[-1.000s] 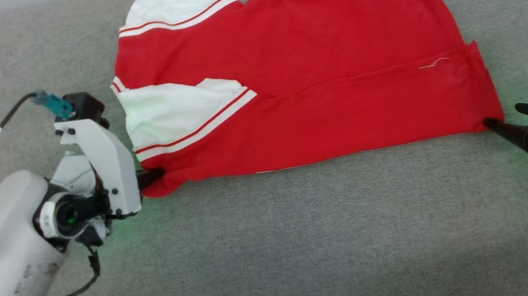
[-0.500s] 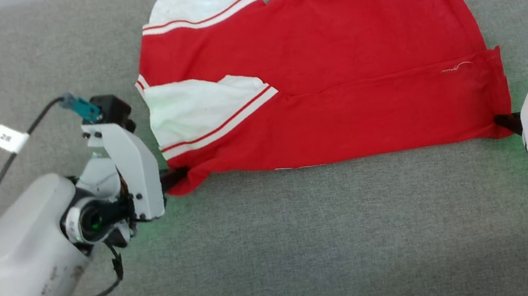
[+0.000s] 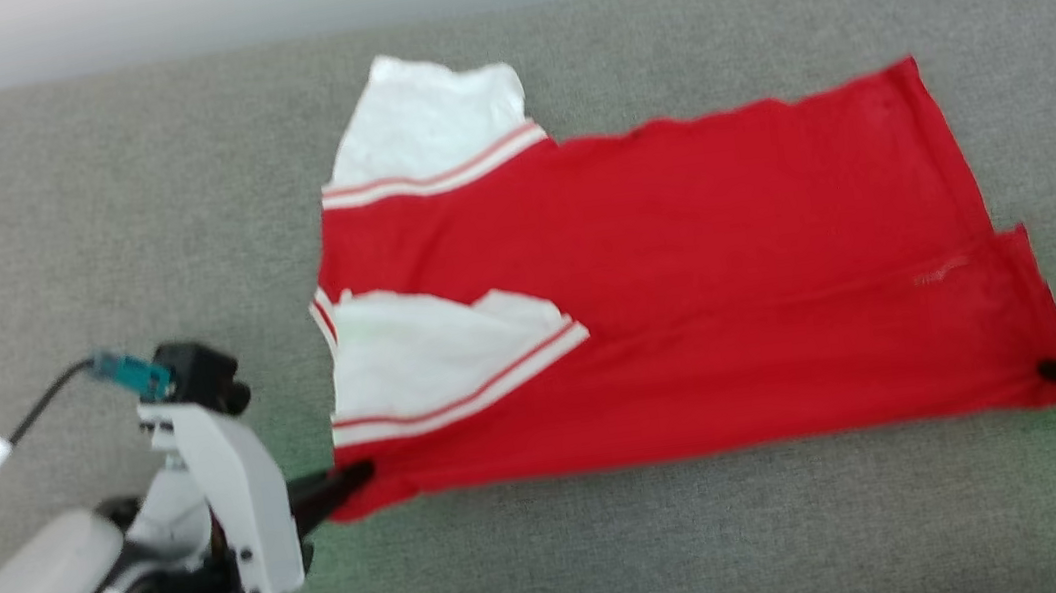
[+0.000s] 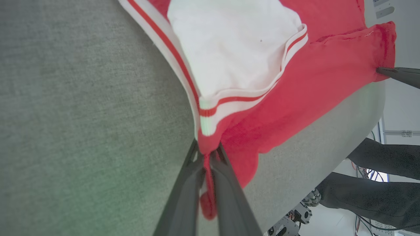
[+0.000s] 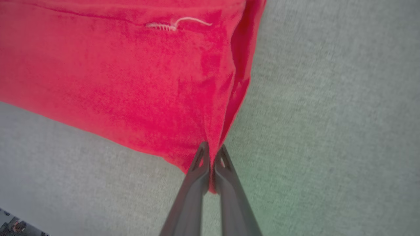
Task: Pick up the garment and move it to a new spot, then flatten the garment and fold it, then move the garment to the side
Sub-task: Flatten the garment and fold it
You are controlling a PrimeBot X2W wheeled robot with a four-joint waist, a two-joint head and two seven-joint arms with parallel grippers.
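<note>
The garment (image 3: 688, 287) is a red jersey with white sleeve panels and striped trim, lying folded lengthwise on the grey table (image 3: 562, 574). My left gripper (image 3: 354, 477) is shut on its near left corner, by the white sleeve. In the left wrist view the garment (image 4: 295, 85) runs up from my left gripper (image 4: 207, 151), whose fingers pinch red cloth just below the striped trim. My right gripper (image 3: 1051, 370) is shut on the near right corner. The right wrist view shows my right gripper (image 5: 212, 149) clamped on the red hem of the garment (image 5: 131, 72).
Grey cloth covers the table in front of the garment and to both sides. The table's far edge (image 3: 157, 65) runs along the top of the head view. A person's dark trouser legs (image 4: 377, 183) stand past the table's near edge in the left wrist view.
My right gripper closed on the garment's near right corner. The head camera tilted, so the garment sits lower in view. The left grip is unchanged.
</note>
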